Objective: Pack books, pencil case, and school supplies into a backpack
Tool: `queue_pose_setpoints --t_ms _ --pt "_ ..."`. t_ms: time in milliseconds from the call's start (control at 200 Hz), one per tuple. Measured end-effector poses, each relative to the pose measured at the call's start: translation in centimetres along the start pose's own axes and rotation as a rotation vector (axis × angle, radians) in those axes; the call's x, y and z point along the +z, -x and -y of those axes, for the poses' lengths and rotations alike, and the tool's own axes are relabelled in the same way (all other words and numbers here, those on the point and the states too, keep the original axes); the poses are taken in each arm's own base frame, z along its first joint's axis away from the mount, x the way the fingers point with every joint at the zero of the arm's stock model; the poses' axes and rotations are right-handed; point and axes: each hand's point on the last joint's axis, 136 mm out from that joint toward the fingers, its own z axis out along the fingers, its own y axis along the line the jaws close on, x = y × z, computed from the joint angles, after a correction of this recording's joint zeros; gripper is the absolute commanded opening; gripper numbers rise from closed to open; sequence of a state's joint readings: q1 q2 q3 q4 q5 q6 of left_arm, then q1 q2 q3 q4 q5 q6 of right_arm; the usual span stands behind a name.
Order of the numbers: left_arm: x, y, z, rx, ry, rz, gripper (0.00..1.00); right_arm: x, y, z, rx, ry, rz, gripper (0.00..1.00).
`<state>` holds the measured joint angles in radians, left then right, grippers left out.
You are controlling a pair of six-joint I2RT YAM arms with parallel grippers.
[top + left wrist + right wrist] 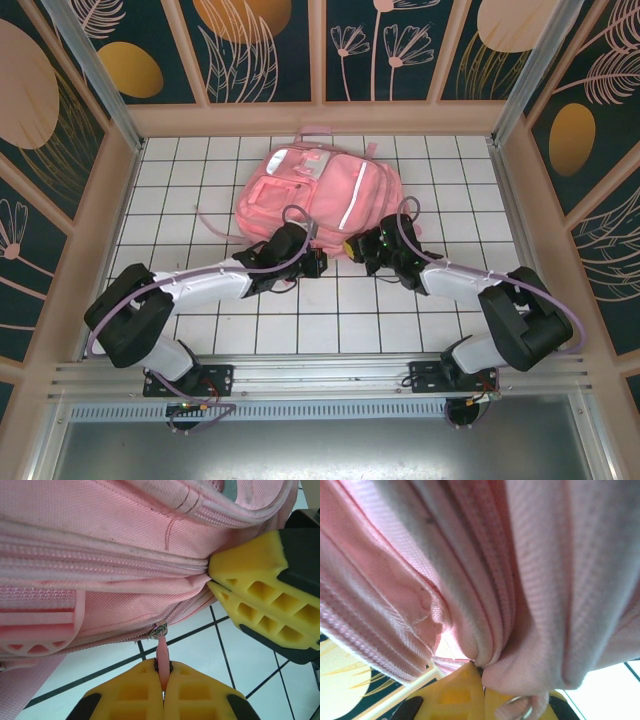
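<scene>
**Backpack [320, 195] pinched at its near edge**

The pink backpack lies flat on the white-tiled tabletop [300, 325], its near edge meeting both arms. The left claw [162, 687] is pressed together on the pink zipper pull [162, 657]. Near it, to the right, the right claw [212, 580] pinches a fold of backpack fabric at the zipper seam.

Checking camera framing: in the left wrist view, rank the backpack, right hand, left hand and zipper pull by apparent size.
1. backpack
2. right hand and left hand: alike, both cropped, so unranked
3. zipper pull
</scene>
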<state>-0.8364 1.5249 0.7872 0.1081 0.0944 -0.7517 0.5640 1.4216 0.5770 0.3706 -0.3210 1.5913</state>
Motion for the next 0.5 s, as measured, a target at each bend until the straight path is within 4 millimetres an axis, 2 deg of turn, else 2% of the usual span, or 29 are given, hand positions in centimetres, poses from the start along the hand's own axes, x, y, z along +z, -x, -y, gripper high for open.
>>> queue_pose_setpoints --t_ms 190,500 --pt "-0.5 0.3 -0.5 0.002 0.021 0.031 0.00 0.0 -0.3 -1.6 0.036 0.027 -0.008 0.00" --pt "-1.5 1.6 -1.0 0.002 0.067 0.103 0.00 -0.7 -0.6 -2.9 0.048 0.060 -0.007 0.00"
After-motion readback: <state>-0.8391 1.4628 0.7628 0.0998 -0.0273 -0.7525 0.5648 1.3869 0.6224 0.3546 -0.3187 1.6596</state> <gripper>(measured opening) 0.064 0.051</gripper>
